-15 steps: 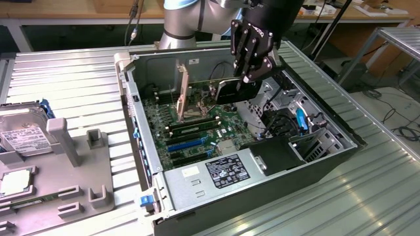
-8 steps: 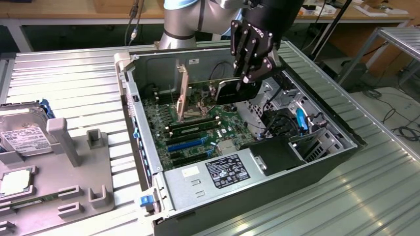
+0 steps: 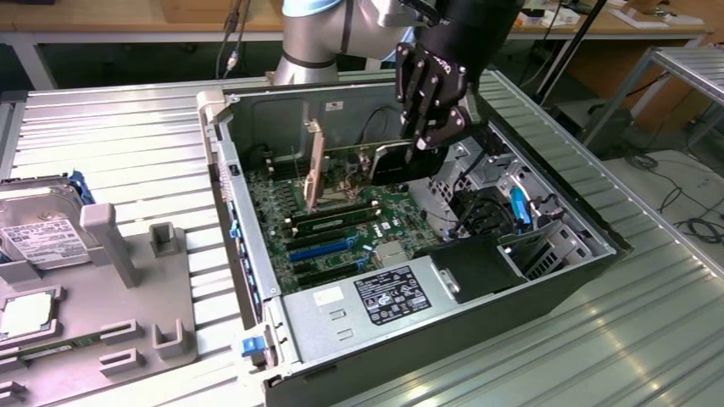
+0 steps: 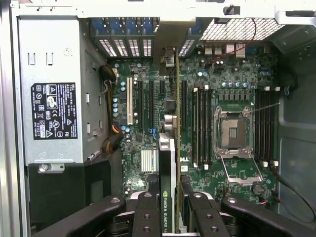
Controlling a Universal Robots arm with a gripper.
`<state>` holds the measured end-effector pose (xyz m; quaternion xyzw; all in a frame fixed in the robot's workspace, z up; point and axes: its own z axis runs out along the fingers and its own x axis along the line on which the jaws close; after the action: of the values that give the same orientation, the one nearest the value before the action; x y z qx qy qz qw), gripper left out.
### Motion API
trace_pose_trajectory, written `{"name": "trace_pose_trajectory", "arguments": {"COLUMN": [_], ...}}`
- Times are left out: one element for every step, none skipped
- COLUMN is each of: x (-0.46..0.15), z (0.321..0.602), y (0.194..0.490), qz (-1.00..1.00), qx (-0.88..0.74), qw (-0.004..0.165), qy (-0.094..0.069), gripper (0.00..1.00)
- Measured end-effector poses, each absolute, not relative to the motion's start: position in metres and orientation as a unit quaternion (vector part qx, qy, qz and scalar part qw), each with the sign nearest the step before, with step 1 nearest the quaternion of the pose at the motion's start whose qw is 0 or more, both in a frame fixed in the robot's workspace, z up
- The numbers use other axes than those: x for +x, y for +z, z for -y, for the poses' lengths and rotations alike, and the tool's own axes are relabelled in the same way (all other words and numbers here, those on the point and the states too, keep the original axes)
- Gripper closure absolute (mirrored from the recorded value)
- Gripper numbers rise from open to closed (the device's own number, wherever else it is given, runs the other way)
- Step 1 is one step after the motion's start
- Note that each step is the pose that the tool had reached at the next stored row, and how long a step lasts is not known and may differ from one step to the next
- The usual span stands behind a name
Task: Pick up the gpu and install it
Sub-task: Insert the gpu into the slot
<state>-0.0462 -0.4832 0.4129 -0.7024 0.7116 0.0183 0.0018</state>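
So I've got the thin flat black gpu card with the silvery end bracket [image 3: 396, 163] on edge between my fingers [image 3: 439, 127], which are opening to let go of it. It's standing inside the open dark-grey tower case [image 3: 232, 170] that lies on the ribbed metal worktop [image 3: 114, 127]. It sits over the green motherboard [image 3: 339, 212] and, as far as I can judge, is already seated in an expansion slot. My tip for this bit: keep the card dead upright, with its bottom edge parallel to the long black expansion slots [image 4: 139, 106] and the bracket end toward the vented rear wall [image 4: 128, 47], then let go and back straight up, no rocking. Room's tight sideways, with the boxy silver power supply with the black label [image 4: 49, 98] on one side and the memory slots [image 4: 200, 128] and open processor socket [image 4: 232, 131] on the other. Straight up looks free.
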Motion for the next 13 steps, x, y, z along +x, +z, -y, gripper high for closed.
{"name": "trace_pose_trajectory", "arguments": {"x": [-0.046,-0.046,-0.046,-0.046,-0.046,-0.046,-0.046,-0.046,-0.046,-0.046,-0.047,-0.047,-0.048], "z": [0.483,0.482,0.48,0.479,0.476,0.475,0.474,0.474,0.474,0.473,0.473,0.473,0.473], "y": [0.412,0.411,0.41,0.408,0.406,0.404,0.403,0.401,0.4,0.399,0.397,0.395,0.395], "qz": [-0.712,-0.712,-0.712,-0.712,-0.712,-0.712,-0.712,-0.712,-0.712,-0.712,-0.713,-0.713,-0.713], "qx": [-0.702,-0.702,-0.702,-0.702,-0.702,-0.702,-0.702,-0.702,-0.702,-0.702,-0.701,-0.701,-0.701], "qw": [0.002,0.002,0.002,0.002,0.002,0.002,0.001,0.001,0.001,0.001,0.0,0.0,0.0], "qy": [0.018,0.018,0.018,0.018,0.018,0.018,0.018,0.018,0.017,0.017,0.017,0.016,0.016], "gripper": [0.73,0.73,0.73,0.73,0.73,0.73,0.73,0.73,0.73,0.73,0.73,0.73,0.73]}}
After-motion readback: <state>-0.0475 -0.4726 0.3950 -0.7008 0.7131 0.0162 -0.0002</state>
